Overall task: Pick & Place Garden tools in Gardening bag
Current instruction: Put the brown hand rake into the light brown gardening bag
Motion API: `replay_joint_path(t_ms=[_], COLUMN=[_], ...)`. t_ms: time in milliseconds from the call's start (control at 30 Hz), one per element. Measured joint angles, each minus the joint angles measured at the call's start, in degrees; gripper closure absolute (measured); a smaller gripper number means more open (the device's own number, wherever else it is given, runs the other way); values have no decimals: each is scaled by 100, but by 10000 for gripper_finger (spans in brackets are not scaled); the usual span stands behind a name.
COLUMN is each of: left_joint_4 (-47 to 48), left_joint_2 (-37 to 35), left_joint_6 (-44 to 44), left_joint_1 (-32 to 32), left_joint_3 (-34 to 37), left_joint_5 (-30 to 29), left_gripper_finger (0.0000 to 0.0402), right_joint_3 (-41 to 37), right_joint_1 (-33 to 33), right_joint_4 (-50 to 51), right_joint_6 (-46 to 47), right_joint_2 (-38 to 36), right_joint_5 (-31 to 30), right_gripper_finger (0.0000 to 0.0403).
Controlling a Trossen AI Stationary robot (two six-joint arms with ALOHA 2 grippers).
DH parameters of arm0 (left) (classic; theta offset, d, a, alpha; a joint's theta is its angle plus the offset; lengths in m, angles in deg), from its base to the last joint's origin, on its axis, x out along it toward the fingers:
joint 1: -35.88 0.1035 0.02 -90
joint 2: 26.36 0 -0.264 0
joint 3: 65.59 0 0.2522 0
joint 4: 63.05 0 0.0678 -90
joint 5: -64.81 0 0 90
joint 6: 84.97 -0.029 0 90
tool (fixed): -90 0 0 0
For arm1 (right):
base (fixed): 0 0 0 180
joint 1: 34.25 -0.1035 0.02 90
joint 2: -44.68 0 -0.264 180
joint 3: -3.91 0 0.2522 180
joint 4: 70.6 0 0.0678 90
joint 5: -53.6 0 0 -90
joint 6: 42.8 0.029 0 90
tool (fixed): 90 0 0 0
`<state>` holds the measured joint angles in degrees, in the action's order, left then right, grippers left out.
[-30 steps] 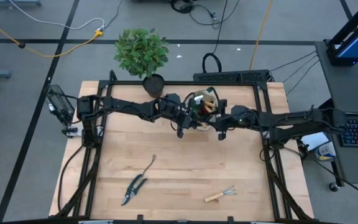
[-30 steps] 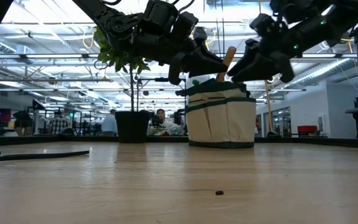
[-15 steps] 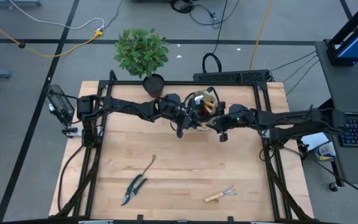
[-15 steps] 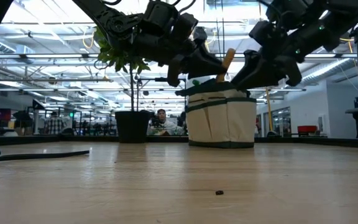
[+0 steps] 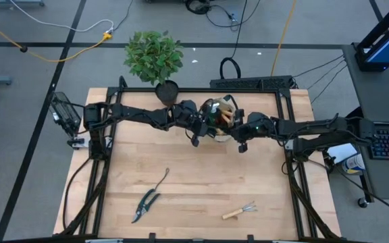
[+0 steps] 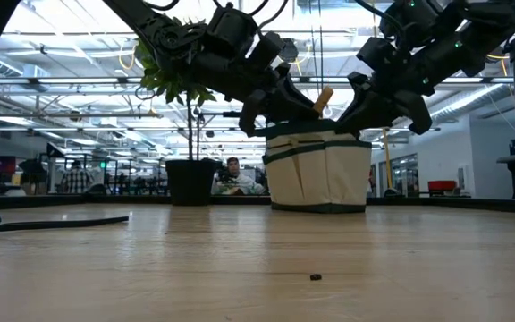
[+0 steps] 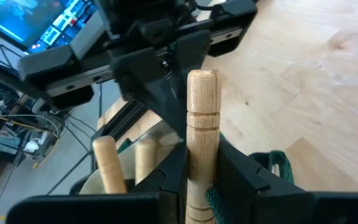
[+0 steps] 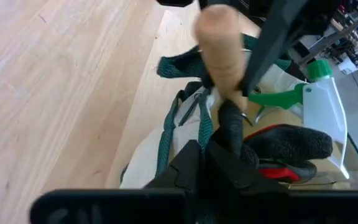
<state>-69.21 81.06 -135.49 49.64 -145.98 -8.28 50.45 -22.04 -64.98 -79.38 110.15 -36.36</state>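
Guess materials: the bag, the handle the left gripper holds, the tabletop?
Gardening bag: looks like beige canvas, matte, with dark green woven trim. Handle in the left gripper: pale unvarnished-looking wood, visible grain and turned grooves. Tabletop: light wooden planks, smooth, slight sheen, seams showing; probably butcher block.

Light is bright and even, coming from ceiling strips seen in the low view behind the arms. The table (image 5: 201, 182) shows only soft, faint shadows under the arms, with no harsh glare. From the low camera, the near tabletop is blurred. In the right wrist view, the wooden handle (image 8: 221, 46) just beyond the jaws is badly out of focus; the left wrist view is sharper.
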Motion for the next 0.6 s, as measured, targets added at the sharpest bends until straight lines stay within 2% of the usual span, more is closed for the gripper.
replay_joint_path(t_ms=[233, 400, 600], left_joint_4=[-112, 41, 187], left_joint_2=[2, 2, 0], left_joint_6=[-66, -34, 314], left_joint_1=[75, 143, 77], left_joint_3=[0, 0, 0], left_joint_5=[-81, -149, -43], left_gripper_finger=[334, 334, 334], right_joint_3=[0, 0, 0], right_joint_1=[-49, -240, -476], right_joint_4=[23, 15, 26], right_joint_6=[11, 336, 425], right_joint_2=[-2, -2, -2], right_joint_5=[44, 438, 1], right_gripper_finger=[398, 400, 401])
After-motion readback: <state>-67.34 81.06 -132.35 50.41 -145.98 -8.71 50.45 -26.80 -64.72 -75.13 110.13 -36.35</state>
